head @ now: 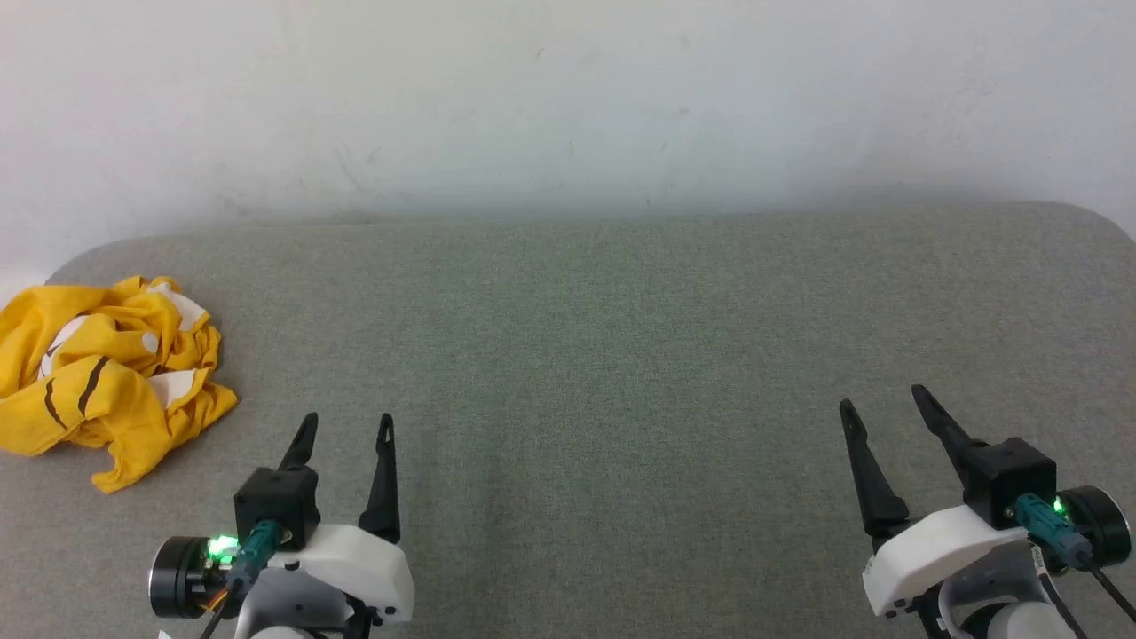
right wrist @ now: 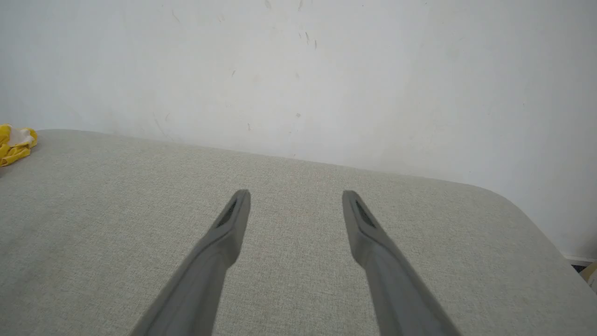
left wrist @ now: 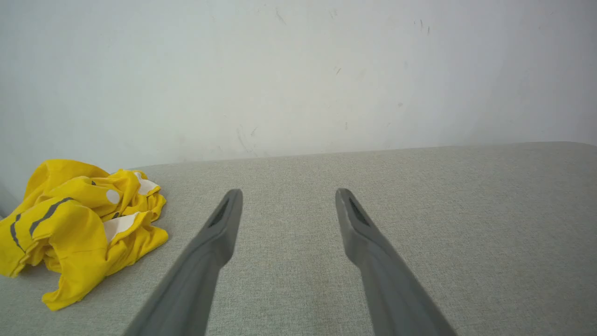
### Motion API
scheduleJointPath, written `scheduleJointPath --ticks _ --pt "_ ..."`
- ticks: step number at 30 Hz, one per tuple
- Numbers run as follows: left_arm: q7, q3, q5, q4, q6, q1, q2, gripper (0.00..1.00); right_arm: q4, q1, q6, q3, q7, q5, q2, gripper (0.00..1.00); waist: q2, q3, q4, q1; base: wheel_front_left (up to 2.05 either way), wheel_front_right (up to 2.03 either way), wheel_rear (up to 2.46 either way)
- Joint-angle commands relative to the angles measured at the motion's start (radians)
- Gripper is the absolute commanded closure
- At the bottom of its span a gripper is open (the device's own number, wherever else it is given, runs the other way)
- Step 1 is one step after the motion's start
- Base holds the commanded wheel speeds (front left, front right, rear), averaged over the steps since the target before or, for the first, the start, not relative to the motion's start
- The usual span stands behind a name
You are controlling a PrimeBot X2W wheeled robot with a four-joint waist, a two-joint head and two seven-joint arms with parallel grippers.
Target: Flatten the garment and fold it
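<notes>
The garment (head: 106,382) is a bright yellow crumpled heap with white patches and short black stripes, lying at the far left edge of the grey fabric surface (head: 577,355). My left gripper (head: 348,417) stands open just right of it and nearer to me, fingers apart and empty. In the left wrist view the garment (left wrist: 79,224) lies left of the open left gripper (left wrist: 289,191). My right gripper (head: 880,397) hovers open over bare cloth at the right. The right wrist view shows that open right gripper (right wrist: 296,192) and a yellow scrap of the garment (right wrist: 14,144) at its far left.
A pale wall (head: 568,106) rises straight behind the surface. The surface's back corners are rounded (right wrist: 513,200), and its right edge drops off toward the floor.
</notes>
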Motion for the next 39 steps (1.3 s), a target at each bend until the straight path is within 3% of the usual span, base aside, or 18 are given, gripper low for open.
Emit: scheduleJointPath --ticks 1,19,39 --pt "-0.010 -0.005 -0.003 0.003 0.005 0.001 0.000 0.00 0.001 0.000 0.000 0.000 -0.012 0.009 0.000 0.00 0.0000 0.001 0.001 0.0000 0.00 0.00 0.00" --pt "-0.047 -0.016 -0.009 0.012 0.019 0.007 0.002 0.00 -0.007 0.005 0.000 0.016 -0.050 0.014 0.001 0.00 0.0000 -0.002 0.034 0.0000 0.00 0.00 0.00" --pt "-0.089 -0.022 -0.012 0.014 0.035 0.028 0.007 0.00 -0.012 0.013 -0.001 0.030 -0.092 0.018 0.001 0.00 0.0000 -0.014 0.147 0.0000 0.00 0.00 0.00"
